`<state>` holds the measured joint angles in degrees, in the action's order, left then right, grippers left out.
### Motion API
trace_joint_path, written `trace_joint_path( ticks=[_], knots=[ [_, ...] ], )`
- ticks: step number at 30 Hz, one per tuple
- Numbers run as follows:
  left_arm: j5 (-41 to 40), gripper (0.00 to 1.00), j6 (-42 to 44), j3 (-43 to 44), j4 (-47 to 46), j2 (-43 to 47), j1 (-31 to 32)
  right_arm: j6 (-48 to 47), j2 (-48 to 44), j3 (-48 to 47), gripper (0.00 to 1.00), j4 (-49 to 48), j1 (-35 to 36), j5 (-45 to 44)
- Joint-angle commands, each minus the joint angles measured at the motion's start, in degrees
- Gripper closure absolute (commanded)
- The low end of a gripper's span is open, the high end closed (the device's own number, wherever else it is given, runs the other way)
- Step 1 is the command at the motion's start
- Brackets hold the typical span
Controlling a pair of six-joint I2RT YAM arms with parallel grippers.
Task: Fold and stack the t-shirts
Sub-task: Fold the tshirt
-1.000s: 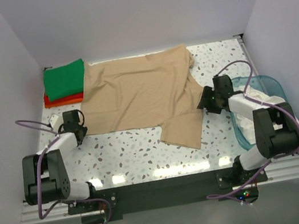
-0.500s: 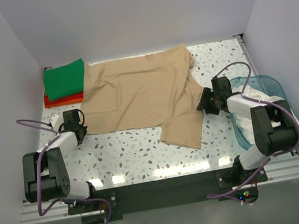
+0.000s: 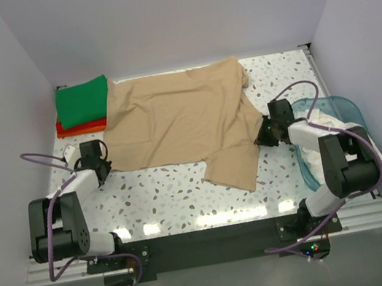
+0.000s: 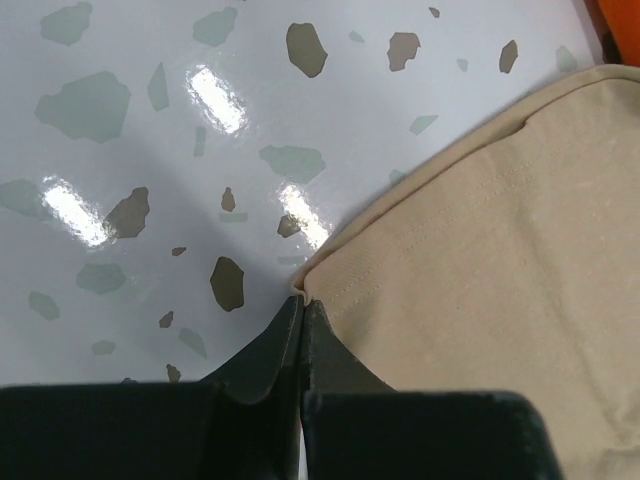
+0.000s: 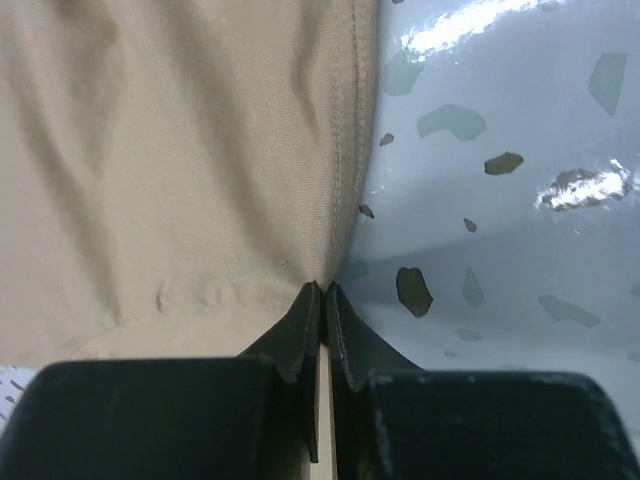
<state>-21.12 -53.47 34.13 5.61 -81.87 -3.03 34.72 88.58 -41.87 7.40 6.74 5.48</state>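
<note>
A tan-beige t-shirt (image 3: 176,120) lies spread across the middle of the table, one sleeve flopped toward the near edge. My left gripper (image 3: 105,165) is shut on its near left corner (image 4: 305,288). At the shirt's right edge, my right gripper (image 3: 259,137) is shut on the hem (image 5: 325,290). A folded bright green t-shirt (image 3: 83,100) rests on a red-orange one (image 3: 77,126) at the far left corner. A whitish t-shirt (image 3: 334,134) sits bunched in the tub on the right.
A translucent blue plastic tub (image 3: 344,110) stands at the table's right edge, close behind my right arm. The speckled white tabletop (image 3: 163,192) shows bare in front of the tan shirt. Walls enclose the left, back and right sides.
Both grippers have closed on the tan shirt's edges. The right gripper stayed in place as it shut on the hem; the left arm barely moved.
</note>
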Motion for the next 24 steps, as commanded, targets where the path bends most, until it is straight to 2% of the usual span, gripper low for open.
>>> trace_joint_path(
  ticks=[1, 13, 18, 24],
  knots=[
    [-0.6, 1.0, -1.2, -0.8, 0.4, 4.1, 0.0, 0.2, -5.6, 0.1, 1.0, 4.0, 0.2, -2.7],
    [-2.7, 1.0, -1.2, -7.0, 6.4, 17.7, -0.1, -1.6, -22.6, 3.3, 1.0, 16.7, -0.7, -7.6],
    [-1.6, 1.0, -1.5, -10.7, 7.8, 24.0, 0.0, -2.0, -26.2, 5.0, 1.0, 19.6, -1.0, -8.5],
    [-3.3, 1.0, -3.7, -11.3, 14.6, 31.1, 0.0, -1.6, -29.2, 4.5, 1.0, 23.0, -1.4, -7.8]
  ],
)
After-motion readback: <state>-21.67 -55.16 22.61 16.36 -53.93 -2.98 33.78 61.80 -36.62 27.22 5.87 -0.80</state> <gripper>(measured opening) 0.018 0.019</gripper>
